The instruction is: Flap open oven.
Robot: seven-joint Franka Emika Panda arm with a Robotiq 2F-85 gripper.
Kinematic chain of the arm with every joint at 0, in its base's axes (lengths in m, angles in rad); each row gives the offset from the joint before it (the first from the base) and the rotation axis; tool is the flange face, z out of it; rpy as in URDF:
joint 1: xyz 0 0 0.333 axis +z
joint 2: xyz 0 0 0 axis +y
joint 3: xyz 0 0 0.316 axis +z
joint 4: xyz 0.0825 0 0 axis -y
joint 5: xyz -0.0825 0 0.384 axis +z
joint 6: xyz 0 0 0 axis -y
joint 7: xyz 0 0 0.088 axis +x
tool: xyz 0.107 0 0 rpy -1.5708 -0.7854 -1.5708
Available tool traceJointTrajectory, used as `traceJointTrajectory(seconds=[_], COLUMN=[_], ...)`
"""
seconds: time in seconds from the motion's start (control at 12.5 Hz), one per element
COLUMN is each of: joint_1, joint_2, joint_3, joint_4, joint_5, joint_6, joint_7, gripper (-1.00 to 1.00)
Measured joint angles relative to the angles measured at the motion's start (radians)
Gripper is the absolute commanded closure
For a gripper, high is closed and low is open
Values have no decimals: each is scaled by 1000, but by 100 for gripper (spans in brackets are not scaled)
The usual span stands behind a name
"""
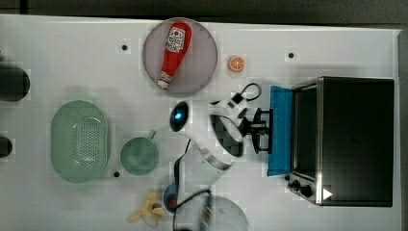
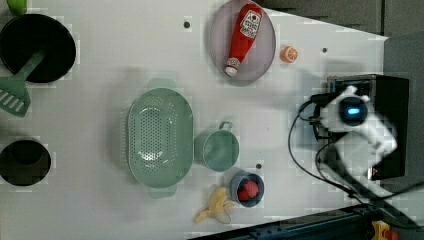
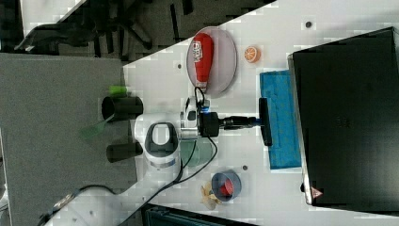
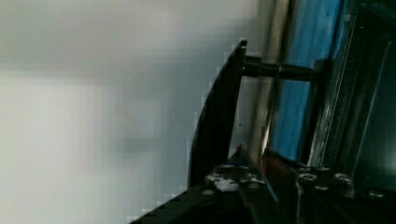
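Note:
The oven [image 1: 356, 139] stands at the top view's right, a black box with a silver front frame and small black knobs [image 1: 300, 186]. Its blue glass door [image 1: 281, 130] is swung partly down and away from the frame. My gripper [image 1: 263, 129] is shut on the dark bar handle [image 1: 270, 131] at the door's outer edge. The right view has the gripper [image 3: 256, 122] reaching level to the handle [image 3: 265, 121] in front of the door [image 3: 282, 122]. Close up in the wrist view are the handle [image 4: 215, 126] and the blue glass [image 4: 294, 93]. In the left view my arm covers much of the oven [image 2: 392, 95].
A ketchup bottle [image 1: 174, 53] lies on a grey plate [image 1: 204, 67], with an orange slice [image 1: 236, 63] next to it. A green colander [image 1: 79, 140], a green cup [image 1: 139, 155], a banana [image 1: 146, 210] and a blue bowl [image 2: 247, 188] sit at the top view's left. The arm's cable [image 1: 248, 91] trails nearby.

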Motion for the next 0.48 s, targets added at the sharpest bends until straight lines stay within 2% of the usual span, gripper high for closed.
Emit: traceJointTrajectory(seconds=[0.24, 0.48], joint_1=[70, 123], joint_2=[143, 254], joint_3=[13, 19], joint_4=[31, 49], joint_5=[-112, -136], joint_6=[-20, -55], joint_7=[207, 290], gripper=[65, 65])
